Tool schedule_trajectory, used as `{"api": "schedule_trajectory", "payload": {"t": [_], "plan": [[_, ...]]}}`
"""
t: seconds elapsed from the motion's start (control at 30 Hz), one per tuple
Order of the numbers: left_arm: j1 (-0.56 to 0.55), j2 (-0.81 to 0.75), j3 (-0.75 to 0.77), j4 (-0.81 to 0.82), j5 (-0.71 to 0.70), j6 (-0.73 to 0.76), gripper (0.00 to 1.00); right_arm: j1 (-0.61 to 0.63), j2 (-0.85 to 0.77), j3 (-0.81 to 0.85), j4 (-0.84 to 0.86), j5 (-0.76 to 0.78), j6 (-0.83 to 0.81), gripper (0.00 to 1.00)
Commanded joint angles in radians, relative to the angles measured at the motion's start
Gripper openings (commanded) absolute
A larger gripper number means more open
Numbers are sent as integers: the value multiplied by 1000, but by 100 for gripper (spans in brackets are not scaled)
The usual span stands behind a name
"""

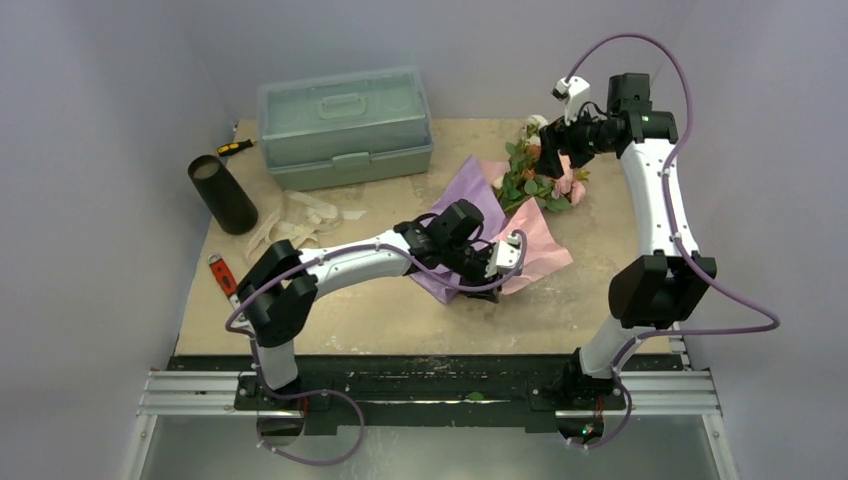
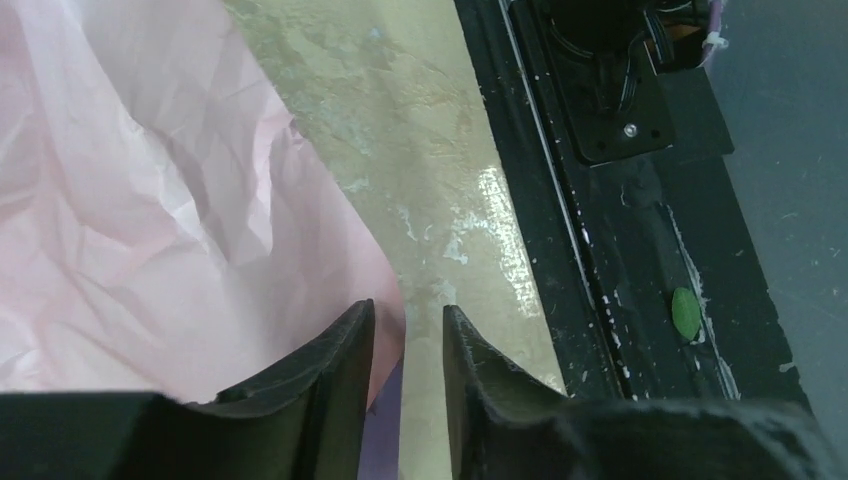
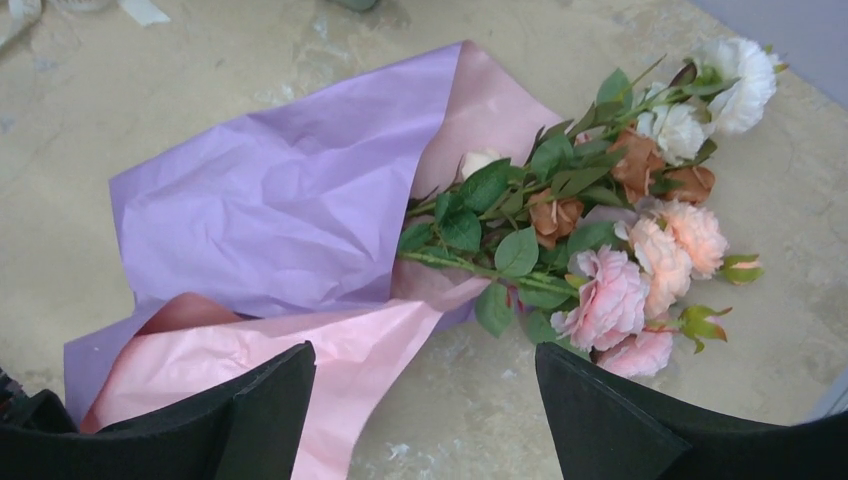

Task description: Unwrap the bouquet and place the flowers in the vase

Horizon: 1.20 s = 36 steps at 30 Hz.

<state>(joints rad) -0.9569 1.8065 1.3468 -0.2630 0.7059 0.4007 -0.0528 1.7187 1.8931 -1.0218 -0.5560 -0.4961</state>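
The bouquet lies loosened on the table, its purple paper [image 1: 470, 195] spread out and a pink sheet [image 1: 540, 245] folded toward the front. The flowers [image 1: 545, 175] stick out at the far right: pink, peach, brown and white roses [image 3: 620, 230] on green stems over the purple paper [image 3: 270, 210]. My left gripper [image 1: 503, 263] sits low at the pink sheet's front edge. Its jaws [image 2: 408, 320] stand a narrow gap apart, the pink paper [image 2: 150, 200] edge lying just under them, not pinched. My right gripper [image 1: 552, 150] hovers over the flowers, wide open [image 3: 425, 360] and empty. The black vase [image 1: 222, 193] stands at the far left.
A pale green toolbox [image 1: 345, 125] sits at the back. Beige ribbon scraps [image 1: 300, 215] lie beside the vase, a yellow-handled screwdriver [image 1: 235, 147] behind it, a red tool [image 1: 222, 272] at the left edge. The black front rail [image 2: 620, 250] with a loose green leaf [image 2: 685, 312] runs close to my left gripper.
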Motion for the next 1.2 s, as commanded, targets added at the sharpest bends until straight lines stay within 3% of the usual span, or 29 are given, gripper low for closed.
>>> {"api": "schedule_trajectory", "payload": {"t": [0.0, 0.1, 0.17, 0.4, 0.63, 0.73, 0.87, 1.03, 1.17], "plan": [[-12, 43, 81, -13, -15, 76, 41, -4, -25, -56, -56, 41, -107, 84], [-10, 48, 128, -32, -10, 45, 59, -4, -17, -104, -80, 63, -173, 84], [-3, 23, 129, -28, 12, 21, 66, -2, -7, -144, -94, 85, -190, 84], [72, -184, 14, 210, 93, -215, 72, 0, 63, -173, -126, 76, -177, 83], [284, -206, -113, 307, 29, -318, 68, -1, 122, -110, -201, -19, -148, 81], [306, -179, -143, 268, -10, -209, 63, -1, 112, -126, -212, -21, -161, 76], [291, -115, -164, 302, -76, -174, 54, -6, 63, -183, -207, 41, -186, 75], [194, -21, -136, 303, -122, -82, 52, -30, -23, -233, -204, 80, -167, 76], [82, 60, -92, 294, -150, -30, 52, -78, -49, -163, -186, 116, -135, 80]]}}
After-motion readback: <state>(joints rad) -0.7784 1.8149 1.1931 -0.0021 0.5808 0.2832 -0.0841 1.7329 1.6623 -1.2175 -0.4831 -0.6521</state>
